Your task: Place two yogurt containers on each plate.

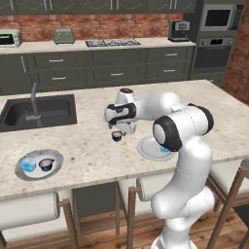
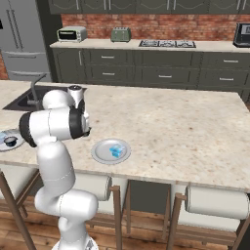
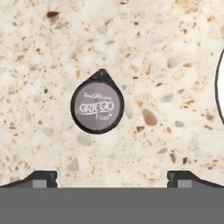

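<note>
A dark yogurt container (image 3: 97, 106) with a grey printed lid stands alone on the speckled counter, seen from straight above. My gripper (image 3: 113, 179) hovers over it, open, with its fingertips (image 3: 41, 178) wide apart and nothing between them. From the left base this container (image 1: 116, 136) sits just under the gripper (image 1: 118, 131). To its right, a plate (image 1: 146, 148) holds one light blue container (image 1: 165, 150), partly behind my elbow. That plate (image 2: 100, 152) and the blue cup (image 2: 116, 150) show plainly from the right. The far-left plate (image 1: 53, 158) carries a blue cup (image 1: 27, 165) and a dark cup (image 1: 46, 164).
A dark sink (image 1: 53, 111) with a faucet (image 1: 34, 99) lies at the back left of the island. Stools (image 1: 29, 209) stand along the near counter edge. The rim of the nearer plate (image 3: 220, 87) shows at the right of the hand view.
</note>
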